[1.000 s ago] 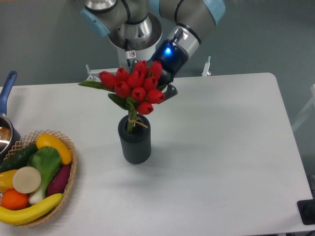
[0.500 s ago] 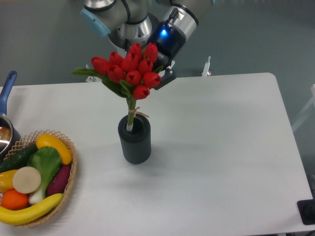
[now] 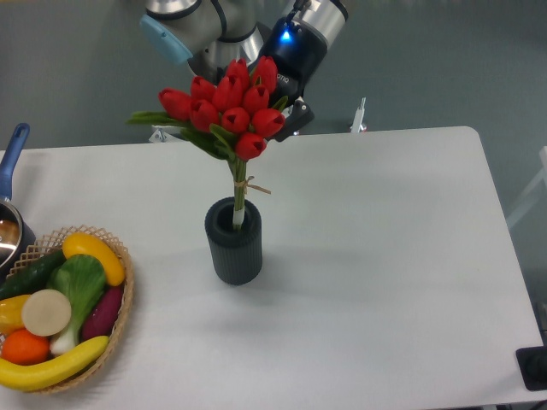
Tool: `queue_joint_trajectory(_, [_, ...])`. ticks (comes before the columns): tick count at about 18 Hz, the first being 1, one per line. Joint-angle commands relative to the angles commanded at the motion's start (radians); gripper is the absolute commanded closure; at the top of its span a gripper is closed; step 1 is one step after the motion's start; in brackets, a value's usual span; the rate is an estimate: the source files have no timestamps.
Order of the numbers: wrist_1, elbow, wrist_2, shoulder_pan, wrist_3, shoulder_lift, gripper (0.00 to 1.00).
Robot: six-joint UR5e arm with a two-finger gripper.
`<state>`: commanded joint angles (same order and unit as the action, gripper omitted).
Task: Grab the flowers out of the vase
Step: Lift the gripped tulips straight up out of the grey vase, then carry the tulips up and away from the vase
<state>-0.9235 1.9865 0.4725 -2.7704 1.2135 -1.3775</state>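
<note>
The flowers [image 3: 226, 111], a bunch of red tulip buds with green leaves and string-tied stems, stand raised above the vase [image 3: 233, 241]. Only the stem ends still dip into the mouth of the short, dark grey, ribbed vase on the white table. My gripper [image 3: 278, 107] comes in from behind at the upper right and is shut on the flowers near the buds. The buds hide most of its fingers.
A woven basket [image 3: 120, 312] of vegetables and a banana sits at the front left corner. A pot with a blue handle [image 3: 10, 162] pokes in at the left edge. The robot base [image 3: 214, 51] stands behind the table.
The gripper has lifted the flowers upward. The stems have slid most of the way out of the vase and now stand more upright.
</note>
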Motion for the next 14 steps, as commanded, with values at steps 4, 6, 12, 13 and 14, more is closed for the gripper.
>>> queue_joint_trajectory(4, [0.002, -0.02, -0.002, -0.002, -0.04, 0.009, 0.61])
queue_joint_trajectory(6, [0.0, -0.029, -0.002, -0.003, -0.061, 0.009, 0.61])
queue_joint_trajectory(12, [-0.002, -0.049, -0.009, -0.04, -0.068, -0.005, 0.61])
queue_joint_trajectory(13, [0.002, -0.048, -0.006, -0.051, -0.066, -0.008, 0.61])
queue_joint_trajectory(14, [0.003, -0.049, -0.008, -0.07, -0.063, -0.012, 0.61])
